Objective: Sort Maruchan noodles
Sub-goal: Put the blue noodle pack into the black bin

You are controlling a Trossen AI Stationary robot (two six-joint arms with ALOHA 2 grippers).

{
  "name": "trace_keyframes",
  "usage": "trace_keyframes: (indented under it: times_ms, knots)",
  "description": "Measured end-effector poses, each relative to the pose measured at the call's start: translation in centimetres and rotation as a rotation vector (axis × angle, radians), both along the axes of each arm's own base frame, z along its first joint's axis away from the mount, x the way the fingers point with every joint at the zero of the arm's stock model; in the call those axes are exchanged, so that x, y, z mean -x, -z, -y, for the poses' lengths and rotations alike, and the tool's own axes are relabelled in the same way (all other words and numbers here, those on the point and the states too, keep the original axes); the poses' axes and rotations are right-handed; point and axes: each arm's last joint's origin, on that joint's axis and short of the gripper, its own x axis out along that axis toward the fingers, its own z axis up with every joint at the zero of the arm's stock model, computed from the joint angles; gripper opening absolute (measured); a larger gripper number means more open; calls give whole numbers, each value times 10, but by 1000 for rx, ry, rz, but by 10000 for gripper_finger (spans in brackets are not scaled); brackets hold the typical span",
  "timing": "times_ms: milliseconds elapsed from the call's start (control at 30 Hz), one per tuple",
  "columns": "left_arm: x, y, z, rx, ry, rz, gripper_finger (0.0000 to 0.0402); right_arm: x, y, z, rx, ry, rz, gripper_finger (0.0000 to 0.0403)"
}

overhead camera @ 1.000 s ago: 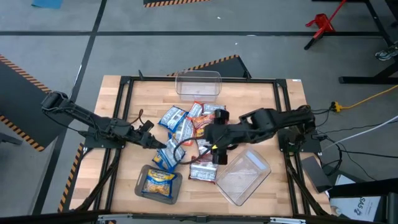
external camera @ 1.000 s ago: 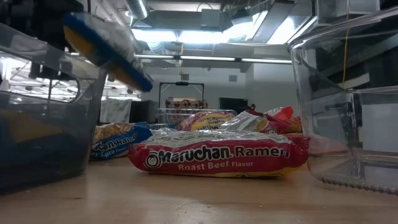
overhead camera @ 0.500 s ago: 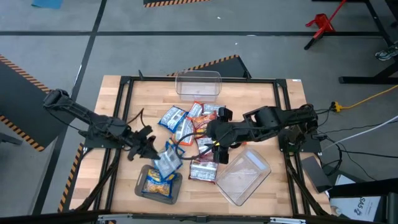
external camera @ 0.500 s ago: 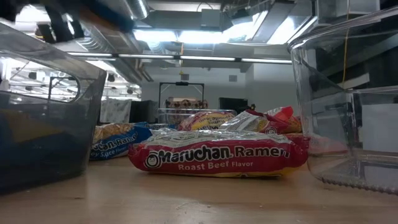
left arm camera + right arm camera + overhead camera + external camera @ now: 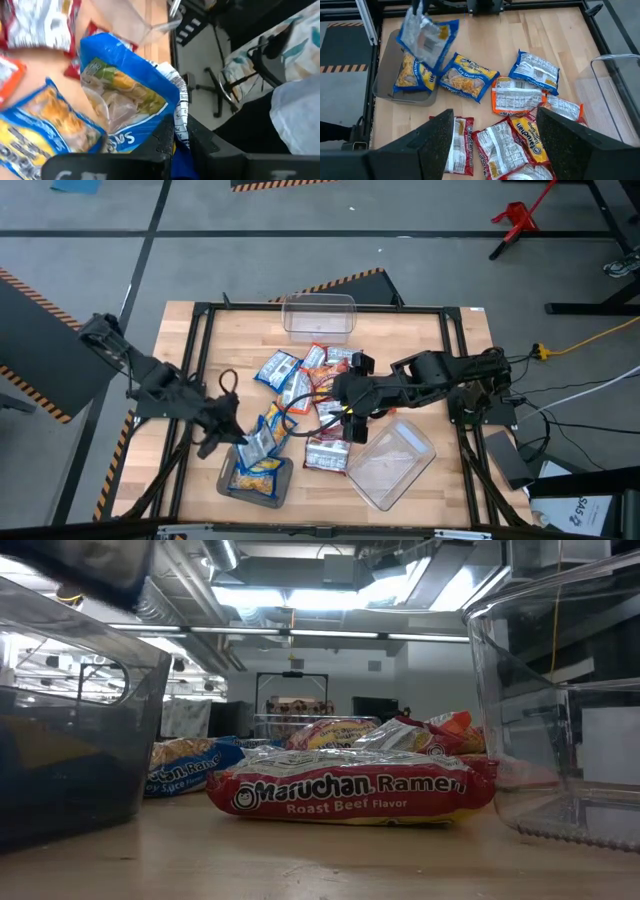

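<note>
High view shows the left gripper point(image 5: 232, 442) clamped on a blue-and-yellow packet point(image 5: 258, 442) hanging over the grey tray point(image 5: 226, 476) — a drop-off, I'd say, needing only a release — while the right gripper point(image 5: 492, 142), fingers spread, hovers above the pile point(image 5: 520, 115).

Overhead camera looks down at a slant; low camera sits at tabletop level; both share the Roast Beef packet point(image 5: 350, 798) and grey tray point(image 5: 226, 480).

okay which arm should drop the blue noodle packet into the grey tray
Left. The left gripper already holds the blue packet right over the grey tray. The right gripper hangs open above the packet pile.
</note>
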Motion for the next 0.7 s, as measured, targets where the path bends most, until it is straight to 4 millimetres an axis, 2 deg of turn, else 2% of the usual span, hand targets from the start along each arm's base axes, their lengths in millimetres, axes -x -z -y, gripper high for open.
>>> trace_keyframes:
  times_ms: [267, 400, 567, 700]
  knots:
    - [-14, 28, 30, 79, -64, -244, 15, 2, 2, 1, 24, -1, -26, 269]
    - [-16, 34, 36, 152, -128, -322, 15, 2, 2, 1, 29, -5, -31, 269]
    - [-13, 32, 38, 242, -207, -398, 15, 3, 2, 1, 33, -9, -35, 269]
    - [-9, 12, 37, 264, -257, -461, 15, 3, 2, 1, 42, -18, -36, 269]
